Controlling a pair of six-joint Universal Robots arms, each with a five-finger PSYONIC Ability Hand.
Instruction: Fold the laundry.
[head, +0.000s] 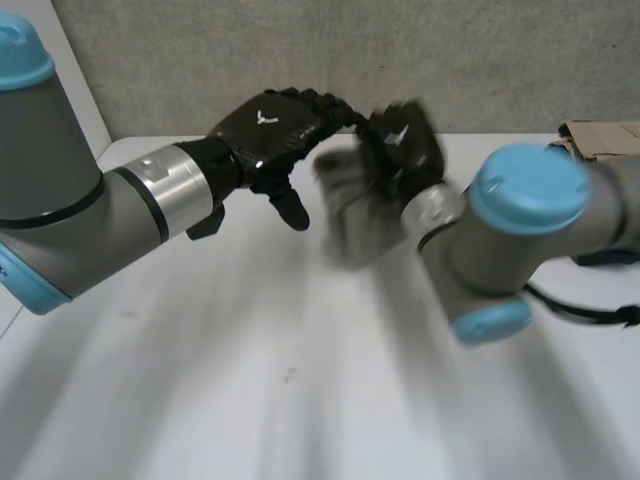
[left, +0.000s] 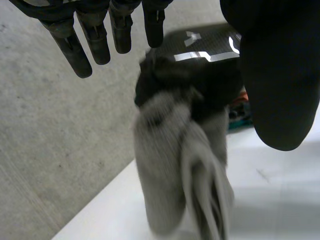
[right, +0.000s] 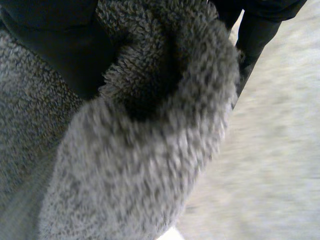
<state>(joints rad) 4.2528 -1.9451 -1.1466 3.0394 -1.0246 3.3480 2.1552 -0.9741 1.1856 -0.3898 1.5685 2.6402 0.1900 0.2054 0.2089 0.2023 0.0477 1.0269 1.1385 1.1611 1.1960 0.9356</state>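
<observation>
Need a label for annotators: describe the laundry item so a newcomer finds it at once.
Over the white table, between the two arms, find the right hand. Bunched in its grip hangs a grey cloth of fuzzy, looped pile. It is the one soft, pale thing among black hands; the left hand beside it is open and holds nothing.

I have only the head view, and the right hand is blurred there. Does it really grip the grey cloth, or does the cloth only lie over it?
Observer: It grips. In the right wrist view the right hand is curled round the grey cloth, which bulges out of the grasp.
Operator: And the left hand, is it touching the cloth?
Observer: No. In the left wrist view the left hand has its fingers straight and apart from the cloth, which hangs down bunched from the right hand.
</observation>
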